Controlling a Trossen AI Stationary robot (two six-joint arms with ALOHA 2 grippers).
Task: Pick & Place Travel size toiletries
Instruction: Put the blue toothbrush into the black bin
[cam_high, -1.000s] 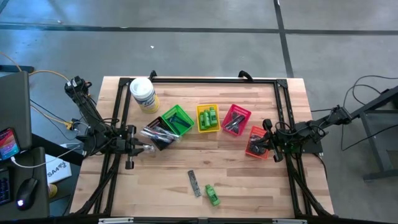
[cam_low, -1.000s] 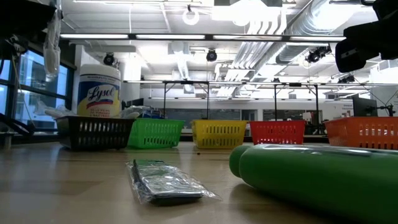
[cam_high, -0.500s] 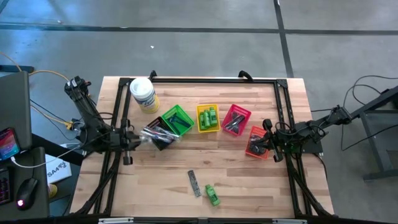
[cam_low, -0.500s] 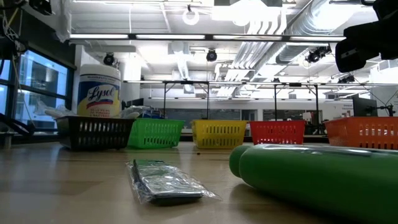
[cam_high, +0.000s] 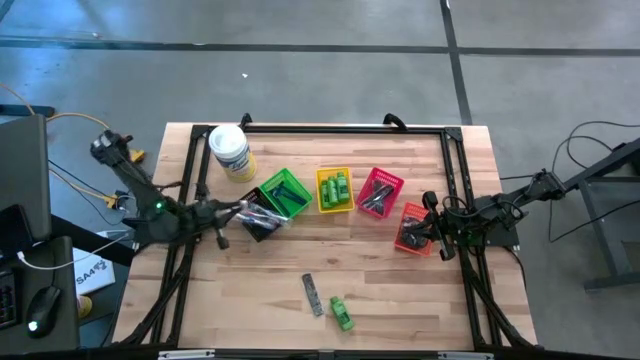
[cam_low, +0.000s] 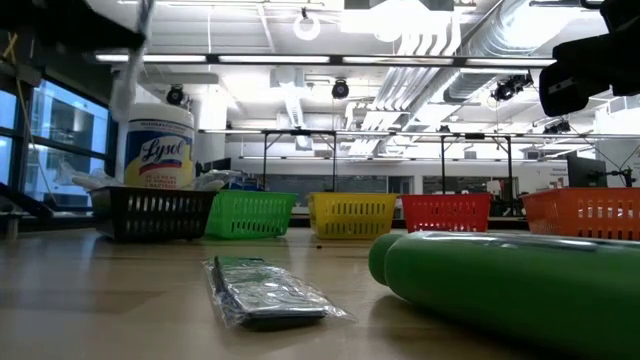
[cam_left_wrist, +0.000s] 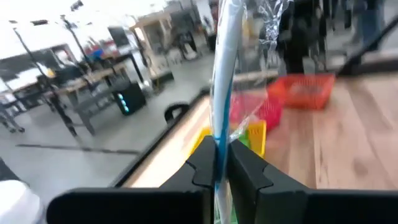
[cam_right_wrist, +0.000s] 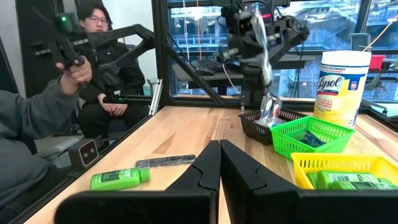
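Observation:
My left gripper (cam_high: 228, 210) is shut on a clear-wrapped slim stick (cam_left_wrist: 221, 74) and holds it in the air beside the black basket (cam_high: 258, 220). The right wrist view shows that gripper (cam_right_wrist: 252, 28) high above this basket (cam_right_wrist: 264, 124). A green mini bottle (cam_high: 343, 314) and a clear-wrapped dark comb (cam_high: 313, 294) lie flat on the wood near the front edge. More green bottles lie in the yellow basket (cam_high: 335, 189). My right gripper (cam_high: 432, 230) stays shut above the orange basket (cam_high: 415, 228), touching nothing. My left gripper pinches the wrapped stick (cam_left_wrist: 217, 146) between its two fingers, partway along its length. The fingers point about level and lie across the stick. The stick (cam_low: 135, 55) is lifted clear and slants a little off upright, its loose clear wrapper (cam_left_wrist: 267, 25) trailing at the free end.
Green (cam_high: 283, 192) and red (cam_high: 380, 192) baskets stand in the row between the others. A white wipes tub (cam_high: 231, 152) stands at the far left. A black frame (cam_high: 340, 128) borders the table. People (cam_right_wrist: 99, 56) sit beyond the table's front edge.
My left gripper has risen and swung toward the table's far edge and the black basket, tipping up to about level. It has stayed shut on the wrapped stick, which has moved with it from hanging straight to slanting.

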